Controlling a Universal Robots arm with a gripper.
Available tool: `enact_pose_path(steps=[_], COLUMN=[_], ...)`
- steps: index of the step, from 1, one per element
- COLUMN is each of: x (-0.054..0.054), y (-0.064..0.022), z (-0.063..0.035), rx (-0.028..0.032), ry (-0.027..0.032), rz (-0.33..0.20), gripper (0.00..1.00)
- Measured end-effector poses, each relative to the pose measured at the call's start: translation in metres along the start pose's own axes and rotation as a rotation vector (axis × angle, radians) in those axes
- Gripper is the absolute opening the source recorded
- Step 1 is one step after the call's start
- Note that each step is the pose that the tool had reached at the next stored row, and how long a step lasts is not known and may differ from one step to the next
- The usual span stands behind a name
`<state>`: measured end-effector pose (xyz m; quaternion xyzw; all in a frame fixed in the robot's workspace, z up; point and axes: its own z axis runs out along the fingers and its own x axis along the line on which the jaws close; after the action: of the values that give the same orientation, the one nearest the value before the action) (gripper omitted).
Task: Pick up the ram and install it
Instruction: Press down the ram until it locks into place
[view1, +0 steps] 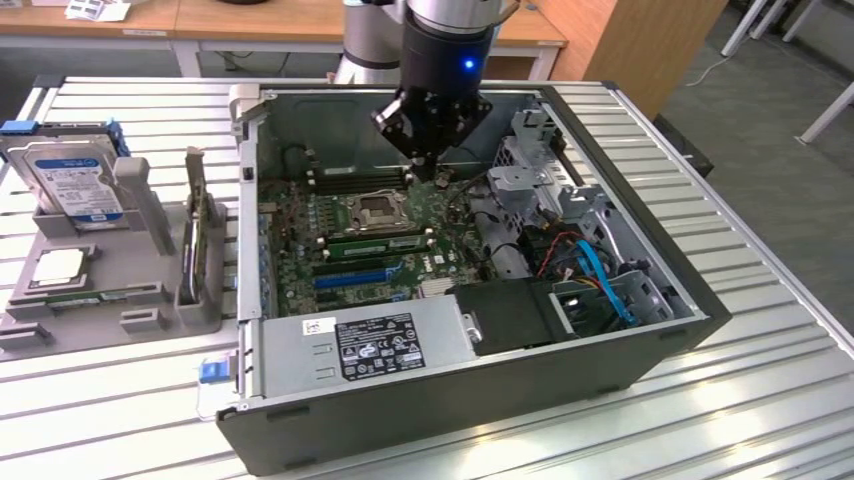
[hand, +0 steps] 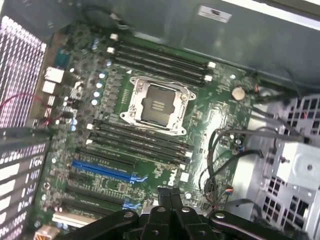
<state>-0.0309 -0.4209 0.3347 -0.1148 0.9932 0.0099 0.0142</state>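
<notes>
Overhead, the end effector (view1: 430, 170), pressed together and empty, hangs inside the open computer case (view1: 641, 345) above the motherboard (hand: 210, 107).

power supply label (view1: 380, 347): we see print and marks, none we can read | hard drive label (view1: 74, 187): print too small for us | case sticker (hand: 215, 13): we read nothing | motherboard (hand: 210, 117): white logo mark, we cannot make it out

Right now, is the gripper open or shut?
Shut. In the wrist view the gripper has its fingers touching each other, nothing between them, over the motherboard.
</notes>
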Motion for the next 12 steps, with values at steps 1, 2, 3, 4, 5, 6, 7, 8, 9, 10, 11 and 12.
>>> enact_pose_path(steps=[1, 2, 3, 4, 5, 6, 7, 8, 9, 10, 11, 12], x=[0.0000, 0.0000, 0.0000, 0.0000, 0.0000, 0.0000, 0.0000, 0.0000, 0.0000, 0.0000, 0.0000, 0.0000], y=[0.0000, 0.0000, 0.0000, 0.0000, 0.0000, 0.0000, 0.0000, 0.0000, 0.0000, 0.0000, 0.0000, 0.0000], z=[0.0000, 0.0000, 0.0000, 0.0000, 0.0001, 0.0000, 0.0000, 0.0000, 0.0001, 0.0001, 0.0001, 0.0001], rx=[0.0004, 0.0010, 0.0016, 0.0020, 0.0026, 0.0032, 0.0037, 0.0043, 0.0048, 0.0053, 0.0058, 0.0064], ry=[-0.0003, -0.0006, -0.0009, -0.0012, -0.0015, -0.0018, -0.0020, -0.0024, -0.0026, -0.0029, -0.0033, -0.0035], rz=[0.017, 0.034, 0.052, 0.069, 0.089, 0.106, 0.124, 0.141, 0.159, 0.176, 0.194, 0.212], gripper=[0.11, 0.11, 0.11, 0.11, 0.11, 0.11, 0.11, 0.11, 0.11, 0.11, 0.11, 0.11])
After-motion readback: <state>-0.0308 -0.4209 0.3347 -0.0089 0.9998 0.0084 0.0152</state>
